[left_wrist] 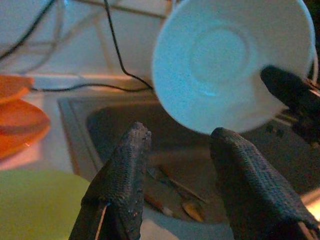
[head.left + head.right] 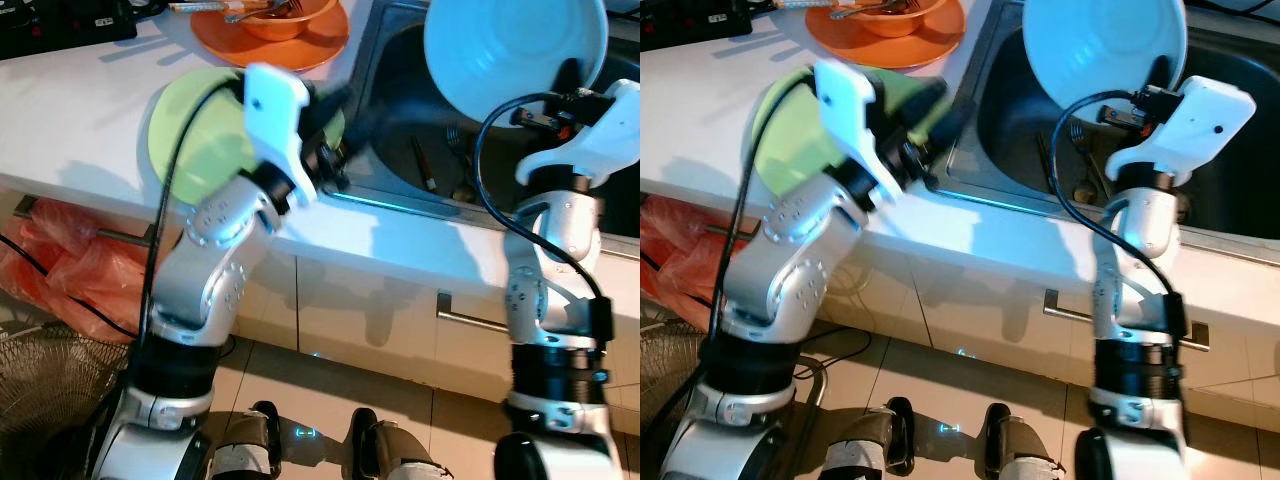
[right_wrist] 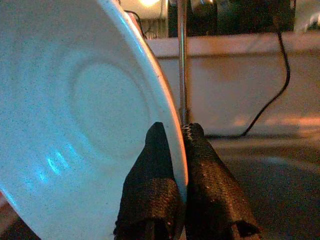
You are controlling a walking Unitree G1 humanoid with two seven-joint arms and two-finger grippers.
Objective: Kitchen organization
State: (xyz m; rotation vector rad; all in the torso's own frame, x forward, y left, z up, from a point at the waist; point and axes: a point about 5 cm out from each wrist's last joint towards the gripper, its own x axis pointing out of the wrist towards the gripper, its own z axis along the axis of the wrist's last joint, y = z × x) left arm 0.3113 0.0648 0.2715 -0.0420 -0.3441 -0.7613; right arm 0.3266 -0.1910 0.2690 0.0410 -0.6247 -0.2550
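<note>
The right gripper [image 3: 175, 150] pinches the rim of the pale blue plate [image 2: 515, 45], tilted over the sink [image 2: 400, 150]. At twelve o'clock, the left gripper [image 1: 175, 150], jaws wide, hovers by the green plate [image 2: 195, 135]. Best lowered slowly, clear of the cutlery [image 2: 425, 165].

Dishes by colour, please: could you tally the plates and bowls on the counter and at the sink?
Light blue: 1, the plate pinched at its rim by the right gripper above the sink.
Green: 1, the plate on the counter by the open left gripper.
Orange: 2, a bowl sitting on a plate.
Total: 4.
</note>
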